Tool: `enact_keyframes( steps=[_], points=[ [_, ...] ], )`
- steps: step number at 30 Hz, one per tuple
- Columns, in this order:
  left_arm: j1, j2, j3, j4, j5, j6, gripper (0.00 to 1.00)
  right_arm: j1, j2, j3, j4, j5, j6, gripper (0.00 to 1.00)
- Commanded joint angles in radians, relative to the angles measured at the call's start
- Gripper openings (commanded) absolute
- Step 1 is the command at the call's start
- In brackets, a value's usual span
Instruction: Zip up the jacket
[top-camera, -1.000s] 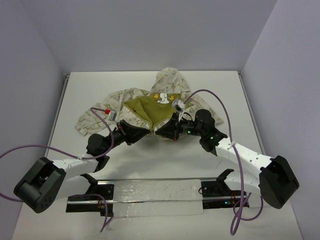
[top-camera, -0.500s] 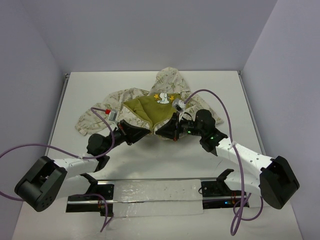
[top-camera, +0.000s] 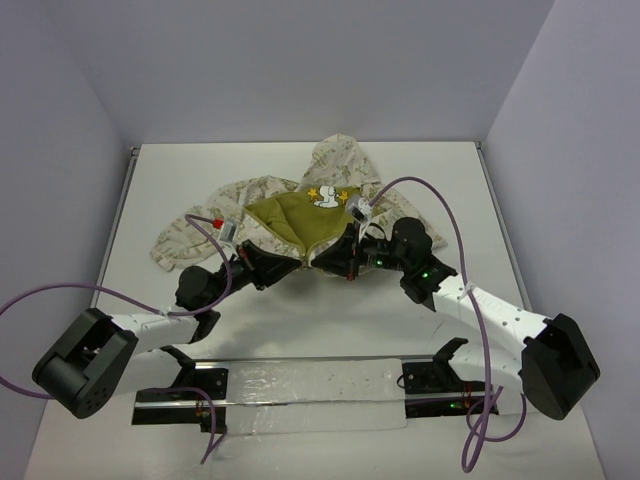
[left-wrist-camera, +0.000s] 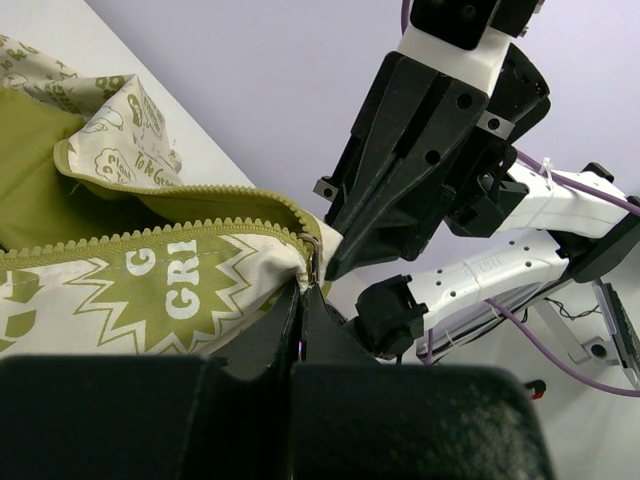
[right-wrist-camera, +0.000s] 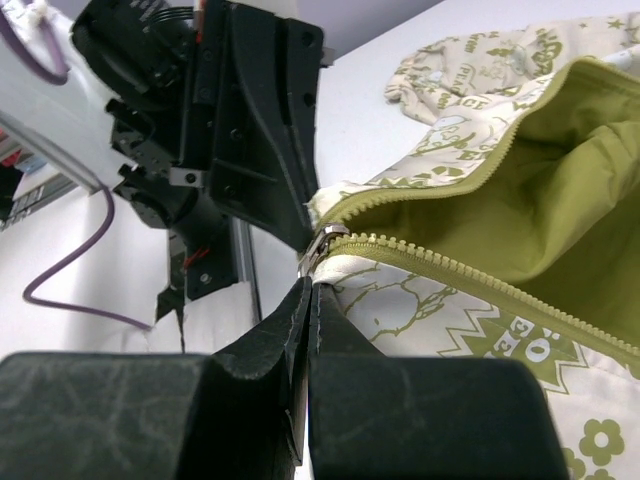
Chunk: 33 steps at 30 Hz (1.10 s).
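The jacket (top-camera: 285, 215) lies in the middle of the table, front open, with the olive lining and white patch showing. Both grippers meet at the bottom of its zipper. My left gripper (top-camera: 297, 264) is shut on the cream hem just below the zipper end (left-wrist-camera: 301, 292). My right gripper (top-camera: 320, 262) is shut on the metal zipper pull (right-wrist-camera: 320, 248) at the bottom of the olive teeth (right-wrist-camera: 309, 290). The slider (left-wrist-camera: 314, 252) sits where the two rows of teeth join. Each wrist view shows the other gripper's black fingers (left-wrist-camera: 400, 150) (right-wrist-camera: 260, 130) close by.
A metal rail with a clear plate (top-camera: 300, 385) lies across the near edge between the arm bases. Purple cables (top-camera: 425, 200) loop over both arms. Walls enclose the white table (top-camera: 450, 180) on three sides.
The right wrist has barely moved; the jacket looks the same as before. The left arm has barely moved.
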Motion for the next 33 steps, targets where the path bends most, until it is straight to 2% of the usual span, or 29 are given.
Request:
enact_keyframes(
  steps=[1, 9, 18, 25, 33],
  points=[
    [-0.008, -0.006, -0.010, 0.381, 0.069, -0.004, 0.00, 0.008, 0.026, 0.075, 0.078, 0.055, -0.023, 0.00],
    [-0.008, -0.007, -0.045, 0.418, 0.086, -0.022, 0.00, -0.021, 0.034, 0.076, 0.114, 0.083, -0.004, 0.00],
    [-0.009, -0.001, -0.060, 0.382, 0.088, -0.015, 0.00, -0.025, 0.040, 0.057, 0.169, 0.097, 0.041, 0.00],
    [-0.008, 0.013, -0.141, 0.434, 0.052, -0.054, 0.00, -0.024, 0.081, 0.036, 0.169, 0.085, 0.047, 0.00],
    [-0.011, -0.031, -0.147, 0.338, 0.056, -0.042, 0.00, -0.024, 0.120, 0.003, 0.233, 0.104, 0.109, 0.00]
  ],
)
